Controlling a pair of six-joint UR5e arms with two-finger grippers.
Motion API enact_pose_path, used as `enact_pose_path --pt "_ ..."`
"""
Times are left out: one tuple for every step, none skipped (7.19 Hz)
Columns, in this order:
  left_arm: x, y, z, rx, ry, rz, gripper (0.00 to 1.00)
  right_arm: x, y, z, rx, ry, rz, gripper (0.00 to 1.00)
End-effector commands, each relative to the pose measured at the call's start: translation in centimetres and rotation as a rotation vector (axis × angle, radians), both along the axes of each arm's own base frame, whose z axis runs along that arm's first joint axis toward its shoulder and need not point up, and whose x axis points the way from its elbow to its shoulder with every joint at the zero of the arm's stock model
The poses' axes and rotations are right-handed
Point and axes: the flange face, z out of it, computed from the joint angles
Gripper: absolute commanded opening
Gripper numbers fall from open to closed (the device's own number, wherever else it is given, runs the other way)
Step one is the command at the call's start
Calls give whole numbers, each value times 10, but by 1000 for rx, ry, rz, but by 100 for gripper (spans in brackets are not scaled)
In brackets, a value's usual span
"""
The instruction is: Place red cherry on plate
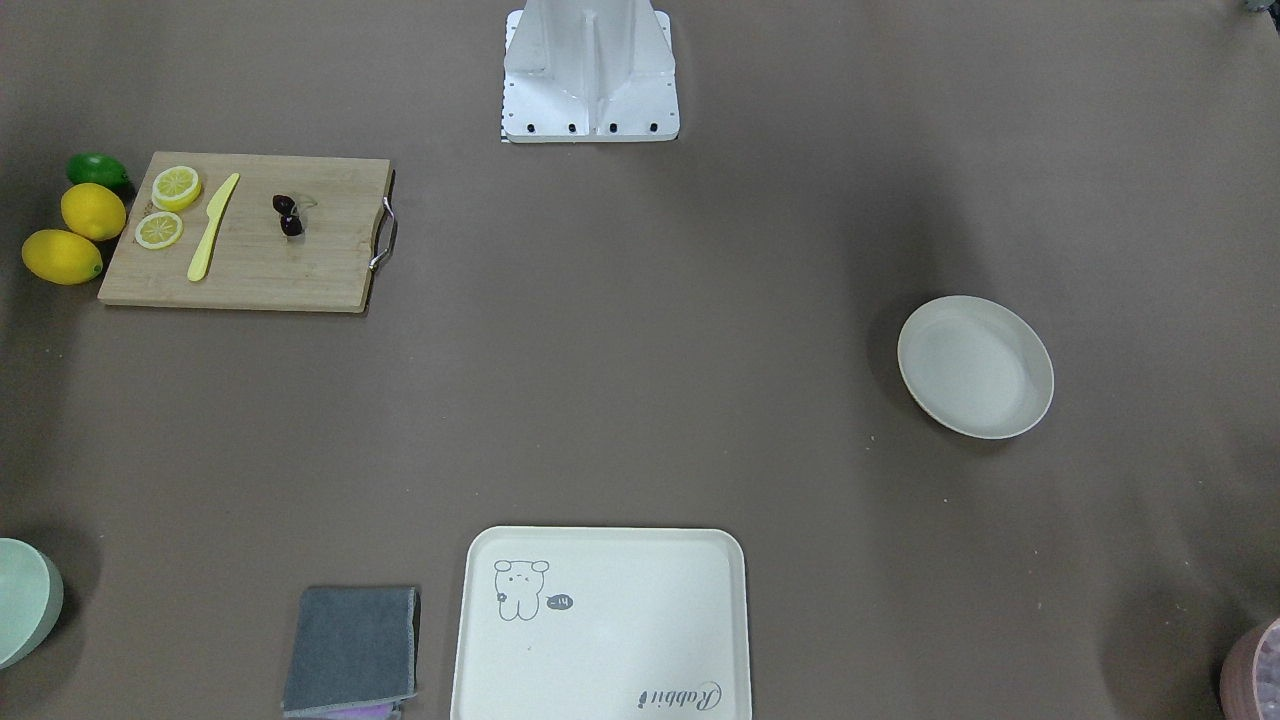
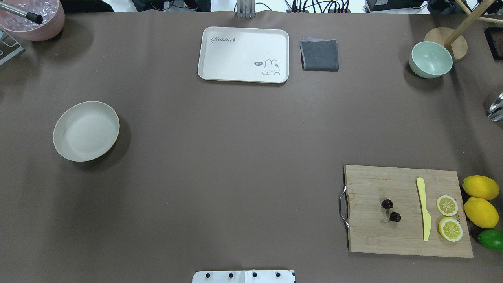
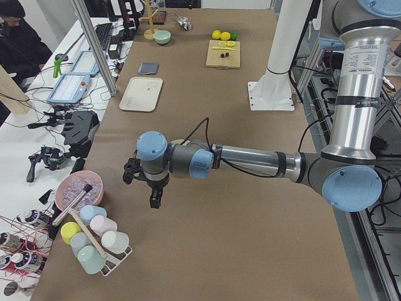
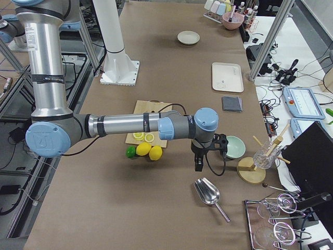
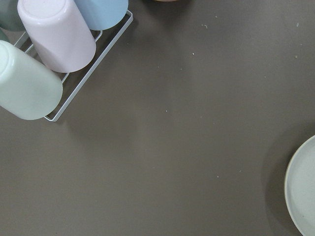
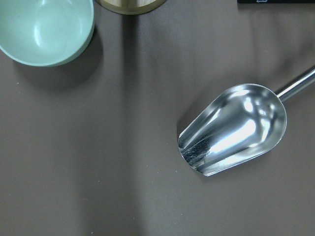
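Observation:
The red cherry (image 2: pixel 391 210), two tiny dark fruits on pale stems, lies on the wooden cutting board (image 2: pixel 404 236) on my right; it also shows in the front view (image 1: pixel 288 215). The plate (image 2: pixel 86 131) is round and cream-white, bare, far off on my left side, and its rim (image 5: pixel 301 196) enters the left wrist view. My left gripper (image 3: pixel 153 195) hangs over the table beside the plate, toward the cup rack. My right gripper (image 4: pixel 198 162) hovers past the board, between the green bowl and the metal scoop. I cannot tell whether either is open or shut.
On the board lie a yellow knife (image 2: pixel 423 208) and lemon slices (image 2: pixel 448 217); whole lemons (image 2: pixel 480 200) and a lime (image 2: pixel 491 239) sit beside it. Along the far edge stand a cream tray (image 2: pixel 243 53), a grey cloth (image 2: pixel 320 55) and a green bowl (image 2: pixel 430 59). A scoop (image 6: pixel 231 130) and a cup rack (image 5: pixel 49 54) lie at the table's ends.

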Motion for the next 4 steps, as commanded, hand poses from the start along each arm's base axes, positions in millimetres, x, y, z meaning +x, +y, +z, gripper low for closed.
enact_pose_path --pt "0 0 0 -1 -2 0 98 -2 2 -1 -2 -25 -3 100" --pt "0 0 0 -1 -2 0 98 -2 1 -2 0 -27 -3 100" --pt "0 0 -1 0 -1 0 98 -2 1 -2 0 -27 -3 100" --pt "0 1 2 -4 -3 0 98 -2 0 -4 3 -27 -4 100"
